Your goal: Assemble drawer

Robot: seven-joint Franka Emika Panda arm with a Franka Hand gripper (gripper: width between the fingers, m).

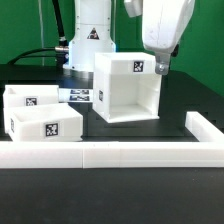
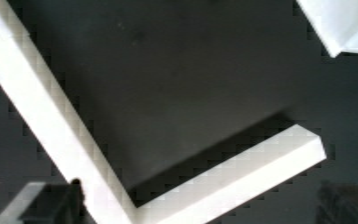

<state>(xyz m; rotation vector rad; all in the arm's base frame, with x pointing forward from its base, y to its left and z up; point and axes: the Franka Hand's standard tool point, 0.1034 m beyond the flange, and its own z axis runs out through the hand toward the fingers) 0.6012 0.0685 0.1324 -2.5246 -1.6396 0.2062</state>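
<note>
The white cube-shaped housing (image 1: 127, 88) stands in the middle of the black table with its open side toward the front. Two shallow white trays (image 1: 30, 98) (image 1: 45, 125) lie one behind the other at the exterior view's left, each with a square marker. My gripper (image 1: 160, 64) hangs above the table just beside the housing's upper corner on the exterior view's right, touching nothing. In the wrist view its dark fingertips (image 2: 43, 205) show far apart and the gripper (image 2: 194, 208) is open and empty. A white corner in the wrist view (image 2: 354, 25) looks like the housing.
A long low white rail (image 1: 110, 155) runs along the table's front and turns back at the exterior view's right (image 1: 205, 125); its corner fills the wrist view (image 2: 229, 170). The marker board (image 1: 80, 95) lies behind the trays, before the arm's base (image 1: 88, 45).
</note>
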